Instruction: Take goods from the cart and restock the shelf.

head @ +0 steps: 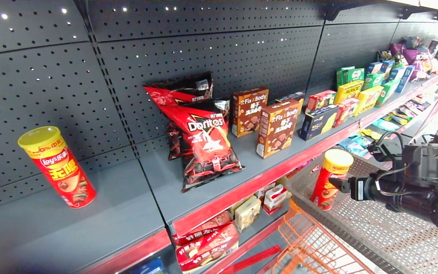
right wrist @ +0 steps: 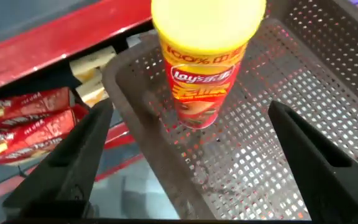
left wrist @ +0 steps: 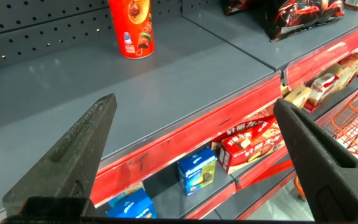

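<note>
We are hovering our right gripper (right wrist: 191,111), spread wide, near the chip can (right wrist: 207,62) standing in the cart (right wrist: 328,68). Our left gripper (left wrist: 194,104) is gaping wide and empty before the shelf (left wrist: 185,81).

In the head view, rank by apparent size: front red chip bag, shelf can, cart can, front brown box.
1. front red chip bag
2. shelf can
3. front brown box and cart can look about alike.
The two cans may match; the shelf one sits nearer the camera.
</note>
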{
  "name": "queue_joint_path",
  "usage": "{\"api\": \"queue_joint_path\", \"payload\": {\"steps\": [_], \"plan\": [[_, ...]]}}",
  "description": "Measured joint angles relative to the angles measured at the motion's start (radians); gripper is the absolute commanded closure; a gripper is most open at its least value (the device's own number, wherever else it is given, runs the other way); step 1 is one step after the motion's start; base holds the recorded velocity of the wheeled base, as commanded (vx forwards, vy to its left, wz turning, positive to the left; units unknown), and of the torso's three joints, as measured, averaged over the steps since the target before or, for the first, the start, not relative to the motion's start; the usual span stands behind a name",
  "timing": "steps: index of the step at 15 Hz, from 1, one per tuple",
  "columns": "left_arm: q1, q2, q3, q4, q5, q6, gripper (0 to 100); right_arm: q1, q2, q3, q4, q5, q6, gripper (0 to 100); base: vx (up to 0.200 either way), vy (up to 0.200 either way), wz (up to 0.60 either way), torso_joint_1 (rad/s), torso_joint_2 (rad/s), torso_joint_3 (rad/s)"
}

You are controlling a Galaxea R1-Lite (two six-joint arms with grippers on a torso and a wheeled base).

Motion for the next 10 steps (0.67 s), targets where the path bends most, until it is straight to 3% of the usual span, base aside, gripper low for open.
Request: {"api": "queue_joint_path", "payload": {"steps": [10], "plan": [[0.000, 0.000, 0.000, 0.000, 0.000, 0.000, 0, -0.086, 0.127, -0.017, -0.089, 0.091, -0.087, 0, 0.000, 0.000, 0.00, 0.000, 0.00, 0.000]]}}
